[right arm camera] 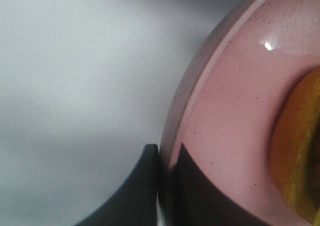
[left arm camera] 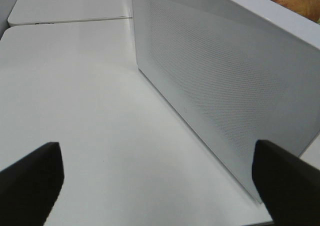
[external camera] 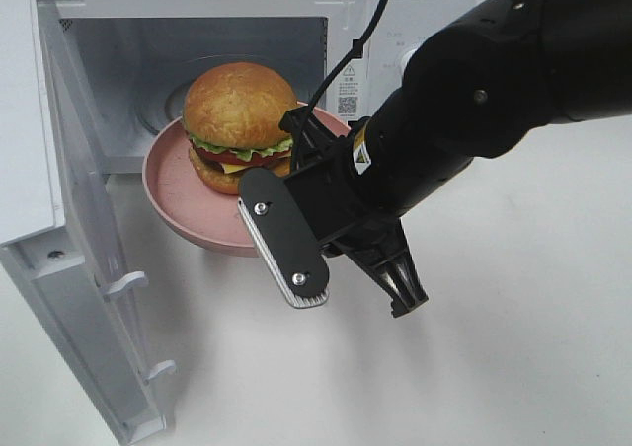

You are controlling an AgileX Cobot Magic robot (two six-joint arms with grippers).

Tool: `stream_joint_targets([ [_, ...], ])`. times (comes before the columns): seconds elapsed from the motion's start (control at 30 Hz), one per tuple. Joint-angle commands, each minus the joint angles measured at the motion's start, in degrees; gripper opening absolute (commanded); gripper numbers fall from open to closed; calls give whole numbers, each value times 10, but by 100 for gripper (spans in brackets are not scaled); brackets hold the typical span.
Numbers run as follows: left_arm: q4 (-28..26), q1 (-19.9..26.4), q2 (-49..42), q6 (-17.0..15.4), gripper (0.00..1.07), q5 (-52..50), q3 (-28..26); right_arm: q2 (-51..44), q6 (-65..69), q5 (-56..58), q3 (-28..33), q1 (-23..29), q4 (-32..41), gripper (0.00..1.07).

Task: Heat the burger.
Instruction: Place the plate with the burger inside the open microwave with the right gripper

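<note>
Right gripper [right arm camera: 164,178] pinches just the rim of the pink plate [external camera: 173,185]; any tilt could slide the burger [external camera: 240,111] off. Left gripper [left arm camera: 157,181] hangs spread, empty.

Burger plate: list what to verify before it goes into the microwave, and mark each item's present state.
1. Right hand gripping the pink plate: ok, shut on its rim.
2. Burger seated: ok, upright near the plate's middle.
3. Door out of the way: ok, swung wide open.
4. Microwave floor free behind the burger: cannot tell, hidden.
5. Plate clear of the sill: cannot tell from this angle.
6. Left hand out of the path: ok, open, empty, outside the door.
</note>
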Motion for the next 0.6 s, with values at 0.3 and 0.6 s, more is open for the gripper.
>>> stream_joint_targets([
  [0.3,-2,1,-13,-1,94,-1,1,42,7,-30,-57,-2,3,0],
  [0.6,-2,1,-13,-1,94,-1,1,77,7,-19,-96,-8,28,0],
])
